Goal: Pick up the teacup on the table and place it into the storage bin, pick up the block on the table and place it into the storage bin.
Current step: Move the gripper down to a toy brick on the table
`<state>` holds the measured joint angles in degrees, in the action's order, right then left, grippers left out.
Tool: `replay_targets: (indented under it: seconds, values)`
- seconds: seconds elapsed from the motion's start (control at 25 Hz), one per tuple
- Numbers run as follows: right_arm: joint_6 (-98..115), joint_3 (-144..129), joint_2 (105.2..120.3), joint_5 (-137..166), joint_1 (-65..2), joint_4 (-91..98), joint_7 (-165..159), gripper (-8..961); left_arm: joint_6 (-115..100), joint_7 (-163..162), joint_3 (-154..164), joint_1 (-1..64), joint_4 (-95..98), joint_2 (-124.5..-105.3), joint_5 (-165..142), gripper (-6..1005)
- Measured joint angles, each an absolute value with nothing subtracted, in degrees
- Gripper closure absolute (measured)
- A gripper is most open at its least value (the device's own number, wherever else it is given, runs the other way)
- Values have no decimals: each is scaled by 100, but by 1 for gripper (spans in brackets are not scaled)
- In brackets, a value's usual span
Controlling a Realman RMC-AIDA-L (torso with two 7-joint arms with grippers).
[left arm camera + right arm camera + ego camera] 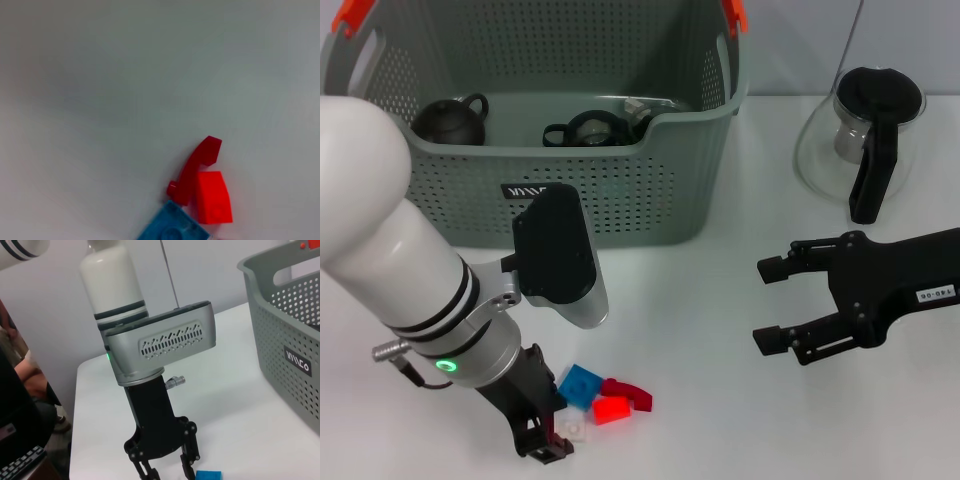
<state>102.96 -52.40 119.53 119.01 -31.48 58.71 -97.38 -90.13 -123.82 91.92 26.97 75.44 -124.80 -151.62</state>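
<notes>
Four blocks lie together on the white table near the front: a blue block [582, 384] [172, 227] [208, 475], a bright red block [611, 410] [214, 197], a dark red curved block [632, 394] [196, 167] and a clear white block. My left gripper [545, 440] [165, 470] points down just left of them, open, with the white block between its fingers. The storage bin [620, 195] [295, 340] stands at the back. Inside it lies a dark cup [585, 130] that looks like the teacup. My right gripper [765, 305] hovers open at the right, holding nothing.
A black round pot with a loop handle [450, 120] also sits in the bin. A glass jug with a black lid and handle [865, 140] stands at the back right. A person sits beyond the table's left edge in the right wrist view.
</notes>
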Motion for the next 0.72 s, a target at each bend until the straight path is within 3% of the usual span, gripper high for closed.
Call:
replay_targets:
  seconds: [0.72]
  values:
    - [10246, -5225, 11953, 11900, -3138, 5871, -9738, 6, -8845, -12054, 9193, 2645, 7459, -12480, -15160, 561]
